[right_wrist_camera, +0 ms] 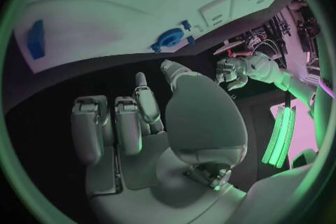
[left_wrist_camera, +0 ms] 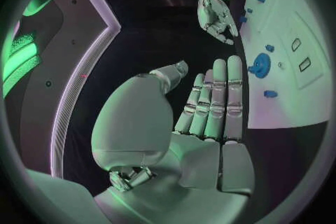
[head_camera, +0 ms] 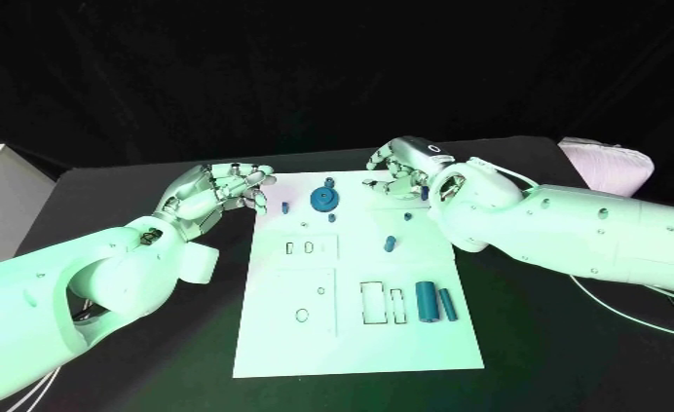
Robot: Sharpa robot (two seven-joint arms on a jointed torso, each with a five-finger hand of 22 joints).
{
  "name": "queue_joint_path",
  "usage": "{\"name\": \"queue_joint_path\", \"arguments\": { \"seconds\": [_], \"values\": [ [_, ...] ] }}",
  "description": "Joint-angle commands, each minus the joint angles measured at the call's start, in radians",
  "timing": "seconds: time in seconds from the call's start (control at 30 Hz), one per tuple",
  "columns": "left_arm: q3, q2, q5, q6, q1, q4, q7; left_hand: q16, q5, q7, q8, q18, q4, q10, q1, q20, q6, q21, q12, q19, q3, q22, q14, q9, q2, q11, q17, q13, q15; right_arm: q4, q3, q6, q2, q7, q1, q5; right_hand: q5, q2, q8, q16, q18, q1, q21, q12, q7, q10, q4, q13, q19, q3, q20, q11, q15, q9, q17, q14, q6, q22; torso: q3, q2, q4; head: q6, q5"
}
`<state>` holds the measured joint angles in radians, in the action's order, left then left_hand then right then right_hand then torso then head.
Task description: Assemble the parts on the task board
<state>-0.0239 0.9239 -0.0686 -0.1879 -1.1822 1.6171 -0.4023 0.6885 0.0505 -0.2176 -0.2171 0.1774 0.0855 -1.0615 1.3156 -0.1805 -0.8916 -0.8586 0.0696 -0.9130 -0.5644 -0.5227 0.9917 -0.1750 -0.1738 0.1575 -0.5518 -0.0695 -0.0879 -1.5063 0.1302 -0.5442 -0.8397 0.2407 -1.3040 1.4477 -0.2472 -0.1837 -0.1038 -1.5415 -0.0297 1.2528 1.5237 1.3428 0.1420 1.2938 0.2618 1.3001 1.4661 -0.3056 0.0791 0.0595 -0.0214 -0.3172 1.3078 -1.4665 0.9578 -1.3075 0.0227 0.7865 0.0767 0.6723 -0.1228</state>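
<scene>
The white task board (head_camera: 358, 334) lies in the middle of the table. A round blue disc (head_camera: 324, 199) stands near its far edge with small blue pegs (head_camera: 285, 206) around it. A blue cylinder (head_camera: 425, 301) and a thin blue bar (head_camera: 447, 303) lie near the right edge. My left hand (head_camera: 218, 193) hovers just off the board's far left corner, fingers straight and apart, holding nothing (left_wrist_camera: 203, 117). My right hand (head_camera: 400, 170) hangs over the far right edge, fingers loosely bent with nothing in them (right_wrist_camera: 140, 123). The left wrist view shows the disc (left_wrist_camera: 260, 64) beyond the fingertips.
A white box (head_camera: 12, 178) stands at the table's left edge and a pale bundle (head_camera: 607, 164) at the far right. Black table (head_camera: 547, 354) surrounds the board. Several rectangular slots (head_camera: 372, 302) are cut into the board's near half.
</scene>
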Motion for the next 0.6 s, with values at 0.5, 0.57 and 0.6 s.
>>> {"name": "queue_joint_path", "arguments": {
  "seconds": [0.5, 0.57, 0.6],
  "values": [
    [-0.001, -0.008, -0.002, 0.024, 0.0, -0.004, -0.007, 0.004, 0.003, 0.0, 0.004, 0.006, 0.0, 0.004, -0.002, 0.0, 0.006, -0.009, -0.002, 0.01, -0.005, -0.002, -0.007, -0.002, 0.005, 0.0, 0.001, 0.001, 0.0, 0.069, 0.002, 0.085, -0.187, -0.373, -0.012, -0.314, 0.121, -0.033, 0.038, -0.015, 0.021, 0.173, 0.015, -0.012, 0.028, -0.015, -0.029, -0.012, 0.09, 0.103, 0.027, 0.027, 0.03, 0.027, 0.222, -0.094, -0.071, -0.231, 0.0103, -0.004, -0.0164, 0.0, -0.01],
    [-0.001, -0.009, -0.002, 0.025, 0.0, -0.005, -0.007, 0.004, 0.003, 0.0, 0.004, 0.006, 0.0, 0.004, -0.002, 0.0, 0.006, -0.009, -0.002, 0.01, -0.005, -0.002, -0.007, -0.002, 0.005, 0.0, 0.001, 0.001, 0.0, 0.084, 0.003, 0.092, -0.189, -0.385, -0.006, -0.309, 0.12, -0.029, 0.038, -0.016, 0.021, 0.191, 0.016, -0.013, 0.031, -0.017, -0.016, -0.014, 0.091, 0.131, 0.03, 0.03, 0.032, 0.031, 0.224, -0.095, -0.081, -0.232, 0.0099, -0.003, -0.0158, 0.001, -0.015],
    [-0.001, -0.009, -0.002, 0.025, 0.0, -0.006, -0.007, 0.004, 0.003, 0.0, 0.004, 0.006, 0.0, 0.004, -0.002, 0.0, 0.006, -0.009, -0.002, 0.01, -0.005, -0.002, -0.007, -0.002, 0.005, 0.0, 0.001, 0.001, 0.0, 0.092, 0.004, 0.096, -0.19, -0.39, -0.002, -0.307, 0.119, -0.029, 0.038, -0.016, 0.021, 0.195, 0.016, -0.013, 0.031, -0.017, -0.013, -0.014, 0.091, 0.137, 0.031, 0.03, 0.033, 0.031, 0.224, -0.095, -0.082, -0.232, 0.0092, -0.003, -0.0147, 0.002, -0.018]
  ]
}}
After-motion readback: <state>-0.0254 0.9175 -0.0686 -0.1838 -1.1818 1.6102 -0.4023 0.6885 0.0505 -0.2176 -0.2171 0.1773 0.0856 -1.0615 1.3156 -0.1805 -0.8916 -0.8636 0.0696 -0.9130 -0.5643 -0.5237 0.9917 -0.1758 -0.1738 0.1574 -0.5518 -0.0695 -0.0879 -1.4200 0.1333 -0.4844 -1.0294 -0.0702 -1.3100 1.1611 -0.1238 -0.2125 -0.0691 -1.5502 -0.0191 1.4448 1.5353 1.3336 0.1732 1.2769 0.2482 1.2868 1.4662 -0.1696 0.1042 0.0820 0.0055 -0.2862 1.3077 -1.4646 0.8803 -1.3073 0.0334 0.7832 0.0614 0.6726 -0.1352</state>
